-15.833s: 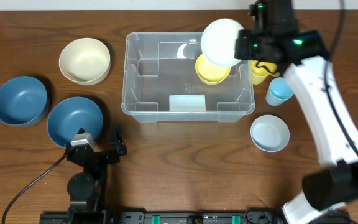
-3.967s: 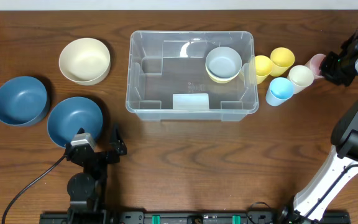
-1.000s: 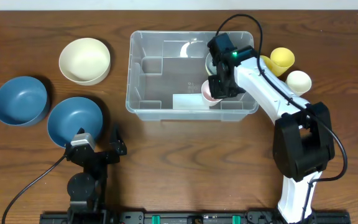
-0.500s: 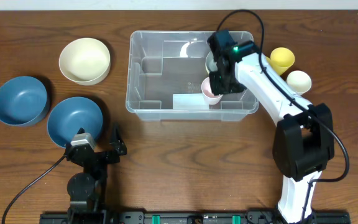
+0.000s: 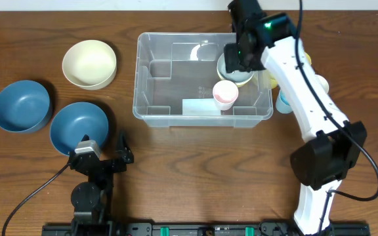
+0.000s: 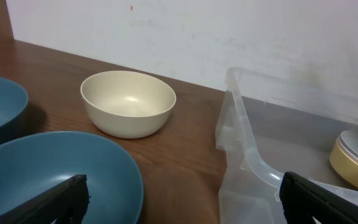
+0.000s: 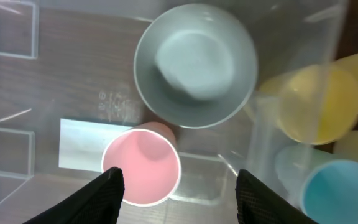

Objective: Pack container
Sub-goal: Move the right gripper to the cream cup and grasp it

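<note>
The container (image 5: 137,78) is a clear rectangular bin in the middle of the table. Inside it a pink cup (image 5: 225,94) stands upright near the front wall, beside the whitish label. A grey-blue bowl (image 5: 231,73) rests in a yellow bowl at the back right. My right gripper (image 5: 238,56) hovers open above that bowl. In the right wrist view the pink cup (image 7: 142,167) and grey-blue bowl (image 7: 196,65) lie below the open right gripper (image 7: 182,199), which holds nothing. My left gripper (image 6: 182,208) is open, between a blue bowl (image 6: 55,180) and the container (image 6: 241,137).
A cream bowl (image 5: 89,63) and two blue bowls (image 5: 21,105) (image 5: 79,125) sit left of the bin. Yellow (image 7: 319,102) and blue (image 7: 334,190) cups stand just outside its right wall, partly under the right arm in the overhead view.
My right gripper opened and let go of the pink cup, then rose toward the bin's back right. The pink cup stays standing inside. The left arm has not moved.
</note>
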`<state>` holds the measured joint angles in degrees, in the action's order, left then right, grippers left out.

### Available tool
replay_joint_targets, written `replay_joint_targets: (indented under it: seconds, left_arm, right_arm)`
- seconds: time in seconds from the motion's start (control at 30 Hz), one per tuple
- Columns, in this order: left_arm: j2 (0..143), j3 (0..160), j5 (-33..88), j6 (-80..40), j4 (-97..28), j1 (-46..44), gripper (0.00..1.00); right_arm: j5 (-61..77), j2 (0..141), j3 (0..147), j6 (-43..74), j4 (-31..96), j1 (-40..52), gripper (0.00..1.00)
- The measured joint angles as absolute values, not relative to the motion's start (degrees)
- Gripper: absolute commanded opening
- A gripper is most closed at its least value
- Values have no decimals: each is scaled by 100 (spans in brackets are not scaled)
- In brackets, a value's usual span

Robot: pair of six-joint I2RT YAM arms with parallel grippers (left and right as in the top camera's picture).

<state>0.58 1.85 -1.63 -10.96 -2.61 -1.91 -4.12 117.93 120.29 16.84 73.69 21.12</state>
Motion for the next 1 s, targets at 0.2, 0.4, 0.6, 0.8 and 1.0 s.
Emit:
replay_joint_targets:
  seconds: [0.2,0.4,0.6,0.8,1.0]
  left_arm:
    - [58,185,-163,-1096,-261,-191,98]
    - [58,185,-163,-1096,-261,-191,98]
    - [58,185,-163,-1096,-261,-191,98]
    - [58,185,-163,-1096,-261,-191,98]
    - [58,185,-163,-1096,-261,-191,98]
  right_arm:
    - [-412,11793,12208,1647,7734,1785,60]
    - [-408,11793,12208,1625,7889,1424,60]
    - [-392,11793,12210,1660,8195,604,61]
    - [-395,11793,12206,1739,8458,-541,61]
    - [-266,11793,11640,1739,8165,-1367,61]
